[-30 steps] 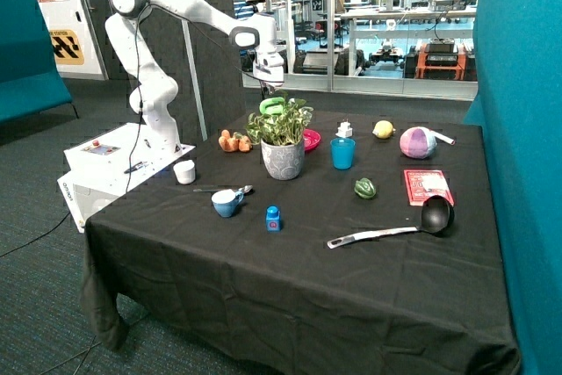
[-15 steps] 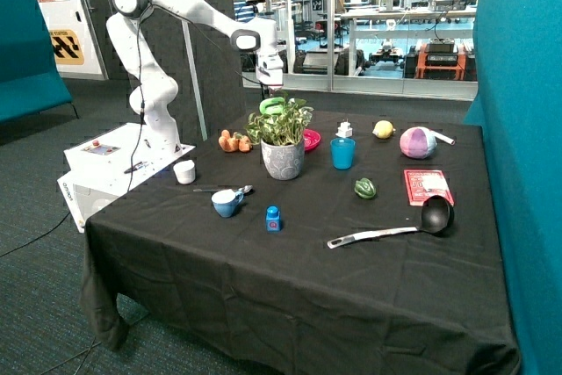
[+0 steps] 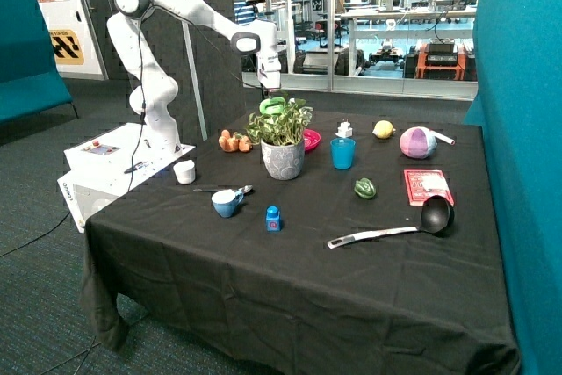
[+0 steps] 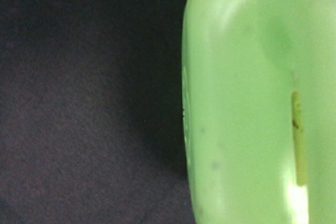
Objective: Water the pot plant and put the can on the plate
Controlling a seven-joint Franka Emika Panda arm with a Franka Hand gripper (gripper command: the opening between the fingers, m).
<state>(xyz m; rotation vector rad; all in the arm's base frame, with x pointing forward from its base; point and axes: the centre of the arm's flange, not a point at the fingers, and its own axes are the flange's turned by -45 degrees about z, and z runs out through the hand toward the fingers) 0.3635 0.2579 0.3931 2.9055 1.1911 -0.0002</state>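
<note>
The pot plant [image 3: 282, 133] stands in its grey patterned pot near the middle of the black table. The light-green can [image 3: 271, 105] shows just over the leaves, behind the plant. My gripper [image 3: 271, 92] hangs directly above the can, close to its loop handle. In the wrist view the can [image 4: 252, 103] fills one side very close up, with dark cloth beside it. The magenta plate [image 3: 311, 139] lies on the table just behind the plant, partly hidden by leaves, beside the teal cup.
Around the plant are a teal cup [image 3: 342, 153], orange carrots [image 3: 234, 141], a white cup [image 3: 184, 171], a blue cup with a spoon [image 3: 226, 203] and a blue block [image 3: 273, 218]. Further off are a green pepper [image 3: 365, 188], a red packet [image 3: 428, 185], a black ladle [image 3: 395, 227] and a ball [image 3: 417, 142].
The arm's wrist has turned slightly over the plant. The can shows in the same spot behind the leaves.
</note>
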